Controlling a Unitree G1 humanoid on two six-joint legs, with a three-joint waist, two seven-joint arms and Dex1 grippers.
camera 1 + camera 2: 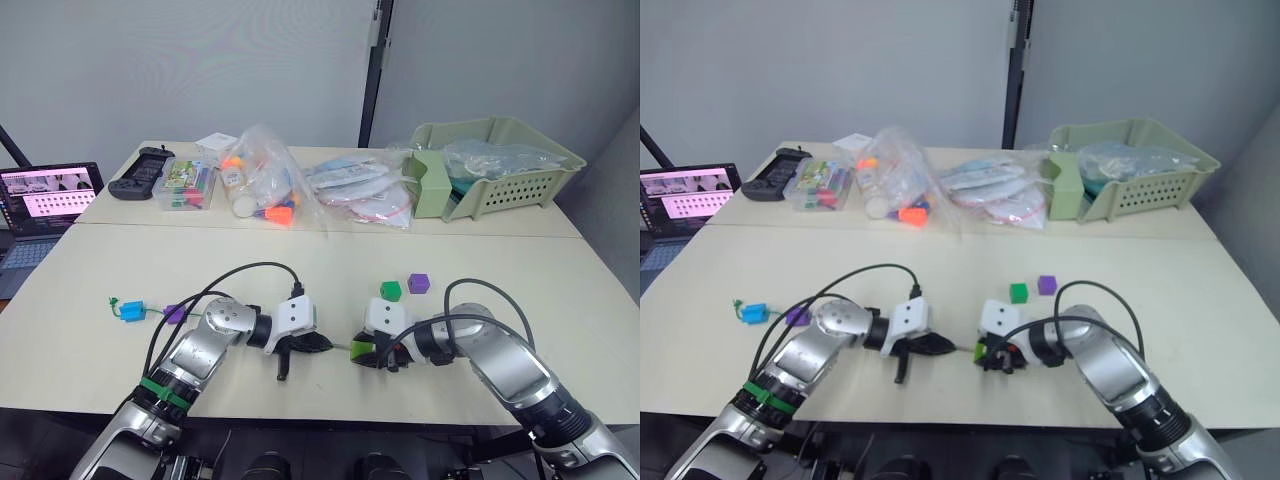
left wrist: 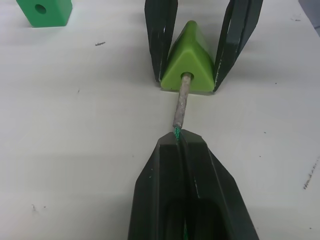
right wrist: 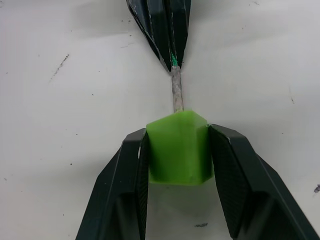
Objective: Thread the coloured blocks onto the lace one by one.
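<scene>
At the cream bench's point(image 1: 90, 360) near edge, the right tool point(image 3: 178, 150) clamps a lime green plastic block point(image 3: 179, 147). The left tool point(image 2: 181, 137), pinched shut on the thin green lace point(image 2: 177, 132), has its stiff pale tip point(image 2: 181, 102) in the block's hole. Beyond the lime block sit dark green point(image 1: 390, 290) and purple point(image 1: 418, 283) blocks. No writing is readable.

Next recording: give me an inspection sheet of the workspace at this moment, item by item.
Surface: pale table, faint scuffs.
Job's things: lime green block held, the lace's pale tip entering its hole; dark green block and purple block loose; blue block and another purple block lie along the lace.
Clutter: plastic bags, clear box, green basket, black controller at the far side.
Grippers: left gripper shut on lace; right gripper shut on lime green block.
Cables: black cables loop over both arms.
Surroundings: laptop, grey wall.
</scene>
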